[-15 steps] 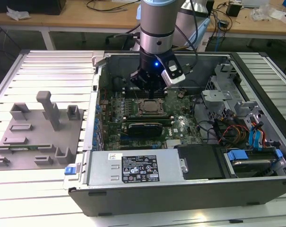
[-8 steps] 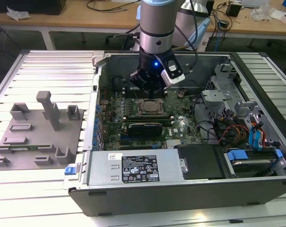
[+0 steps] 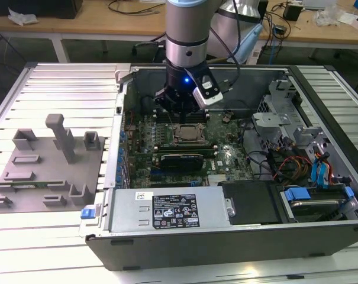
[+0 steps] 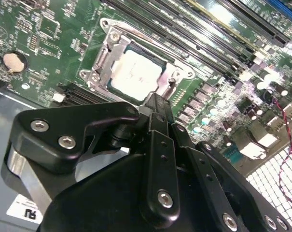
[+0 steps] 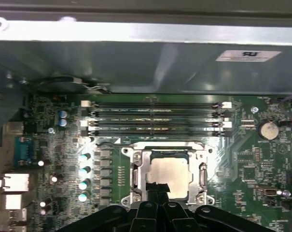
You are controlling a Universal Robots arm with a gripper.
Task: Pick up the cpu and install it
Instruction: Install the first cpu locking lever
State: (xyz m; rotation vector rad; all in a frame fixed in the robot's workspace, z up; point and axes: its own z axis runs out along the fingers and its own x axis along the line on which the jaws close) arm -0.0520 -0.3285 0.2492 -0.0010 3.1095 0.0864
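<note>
One arm stands over the open computer case [image 3: 226, 251] in the exterior view. Its gripper [image 3: 182, 117] hangs inside, just above the socket [image 3: 188, 134] near the middle of the motherboard [image 3: 226, 158], on the side away from the power supply [image 3: 125, 207] that lies along the case's near wall. Grey fixture blocks [image 3: 48, 160] sit well apart on the ribbed bench [image 3: 60, 89], at the exterior view's left. A black label [image 3: 174, 212] of dense white print tops the power supply; I leave it unread. In the second wrist view the cpu [image 4: 135, 72] lies flat and pale inside the socket's metal frame [image 4: 103, 48], apparently seated. The fingers [image 4: 158, 145] are drawn together into one narrow black tip ending at the chip's edge, with nothing between them; whether they touch it I cannot tell. In the first wrist view the cpu [image 5: 172, 175] lies straight ahead of that closed tip, which overlaps its nearer edge. Memory slots [image 5: 155, 118] run beyond it toward the case wall, which carries a small printed sticker [image 5: 247, 55]. Being square, the chip offers no long axis.
</note>
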